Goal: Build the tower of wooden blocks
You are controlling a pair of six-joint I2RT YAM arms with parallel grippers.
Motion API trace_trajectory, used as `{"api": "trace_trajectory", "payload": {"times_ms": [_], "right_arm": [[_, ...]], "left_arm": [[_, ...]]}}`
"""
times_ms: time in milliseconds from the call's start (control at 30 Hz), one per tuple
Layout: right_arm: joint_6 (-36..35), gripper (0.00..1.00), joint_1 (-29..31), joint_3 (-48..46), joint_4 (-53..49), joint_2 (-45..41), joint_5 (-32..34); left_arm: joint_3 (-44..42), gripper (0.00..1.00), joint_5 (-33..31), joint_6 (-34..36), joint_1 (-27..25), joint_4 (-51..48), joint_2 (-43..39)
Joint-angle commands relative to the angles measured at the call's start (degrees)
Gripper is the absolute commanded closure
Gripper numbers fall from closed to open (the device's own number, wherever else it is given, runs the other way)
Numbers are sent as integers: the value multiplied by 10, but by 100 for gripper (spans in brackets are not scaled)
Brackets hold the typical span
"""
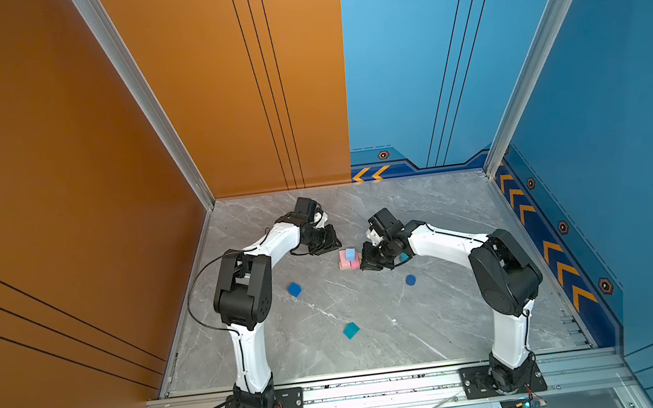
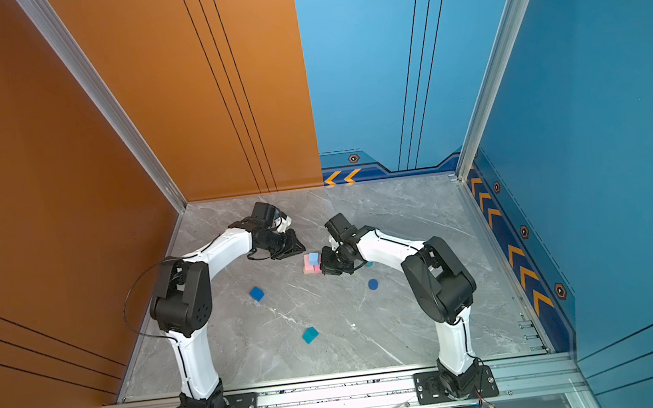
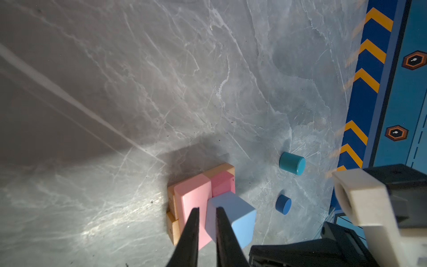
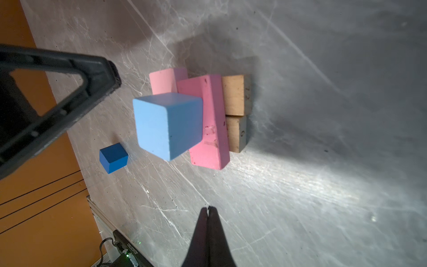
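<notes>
The wood block tower stands mid-table: two tan bars (image 4: 235,97) at the bottom, two pink bars (image 4: 208,129) laid across them, and a light-blue cube (image 1: 350,254) (image 4: 166,124) on top. My left gripper (image 3: 207,209) (image 1: 338,247) hovers at the tower's left side, its jaws a narrow gap apart with nothing between them. At the tower's right side my right gripper (image 4: 209,208) (image 1: 362,261) is shut and empty. Loose on the table lie a dark-blue cube (image 1: 294,289), a teal cube (image 1: 351,330), a dark-blue cylinder (image 1: 410,280) and a teal cylinder (image 3: 292,163).
The grey marble table (image 1: 328,305) is walled by an orange panel (image 1: 65,201) on the left and blue panels (image 1: 627,179) at the back and right. An aluminium rail (image 1: 379,391) along the front edge carries both arm bases. The teal cylinder stands upright just behind my right wrist.
</notes>
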Motion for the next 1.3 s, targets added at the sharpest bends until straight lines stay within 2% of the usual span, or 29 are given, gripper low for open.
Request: {"api": "trace_trajectory", "payload": {"times_ms": [0,567,1267], "right_arm": [[0,100,3,-1,3,18,-3],[4,100,2,-1,10,33,0],[9,100,-3,-1,20,42,0]], "left_arm": [[13,85,6,11,3,-16,11],[16,93,-9,17,5,-30,31],[28,95,0,14,2,-31,55]]}}
